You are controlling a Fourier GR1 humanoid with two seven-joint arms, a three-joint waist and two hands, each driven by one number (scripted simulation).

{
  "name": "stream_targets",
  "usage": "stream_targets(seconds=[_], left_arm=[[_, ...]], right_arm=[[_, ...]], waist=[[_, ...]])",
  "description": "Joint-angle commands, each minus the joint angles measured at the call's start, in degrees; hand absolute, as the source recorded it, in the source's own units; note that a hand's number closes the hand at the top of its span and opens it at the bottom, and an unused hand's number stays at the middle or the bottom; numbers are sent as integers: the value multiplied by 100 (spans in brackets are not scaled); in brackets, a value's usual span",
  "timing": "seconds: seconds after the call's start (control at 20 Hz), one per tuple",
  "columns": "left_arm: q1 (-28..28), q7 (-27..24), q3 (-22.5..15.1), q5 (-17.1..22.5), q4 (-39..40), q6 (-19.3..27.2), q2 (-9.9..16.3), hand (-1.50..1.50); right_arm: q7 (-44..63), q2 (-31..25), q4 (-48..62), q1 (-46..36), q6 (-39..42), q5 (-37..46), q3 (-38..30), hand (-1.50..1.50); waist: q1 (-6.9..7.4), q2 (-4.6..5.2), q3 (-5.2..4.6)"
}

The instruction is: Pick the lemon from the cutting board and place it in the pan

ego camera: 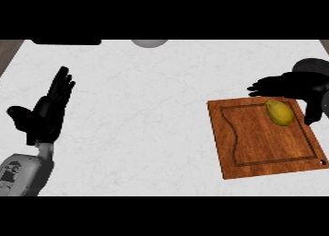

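Right hand (292, 87) hovers at the far edge of the cutting board (262, 143), fingers pointing left just beyond the lemon (280, 112), gripping nothing; its forearm is cut off at my frame's right edge. Left hand (48, 108) rests open above the bench (146, 115). I read no markings.

A white, faintly marbled counter (153, 115) fills most of the view. At its far edge, near the left end, lies a flat black object (66, 42), only partly in view. Just right of it, also at the far edge, sits a rounded grey object (149, 43). Strips of brown wooden floor (2, 57) show past the counter's far left and far right corners.
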Motion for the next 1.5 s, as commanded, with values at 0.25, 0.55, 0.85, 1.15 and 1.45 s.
stream_targets(seconds=[0.25, 0.55, 0.85, 1.15, 1.45], left_arm=[[-58, 287, 274, -96, -114, -204, -33, 0], [-163, 406, 279, -314, -157, -97, -141, 0], [-88, -40, 335, -295, 216, -314, -288, 0], [103, 106, 209, -497, -137, -111, -499, 0], [33, 230, 358, -418, -109, -154, -301, 0]], right_arm=[[-430, 297, 470, 181, -305, 662, -253, -150], [-697, 378, 580, 172, -338, 990, -206, 150], [-1040, 404, 203, 188, -489, 1025, -237, 150], [-1340, 467, 606, 135, -707, 1008, -513, 150], [2910, 1222, 1647, 85, 155, -254, -1938, 150]], waist=[[-26, -4, 0], [-31, -2, 1], [-68, -14, -3], [6, 1, 2], [-195, -71, -20]])
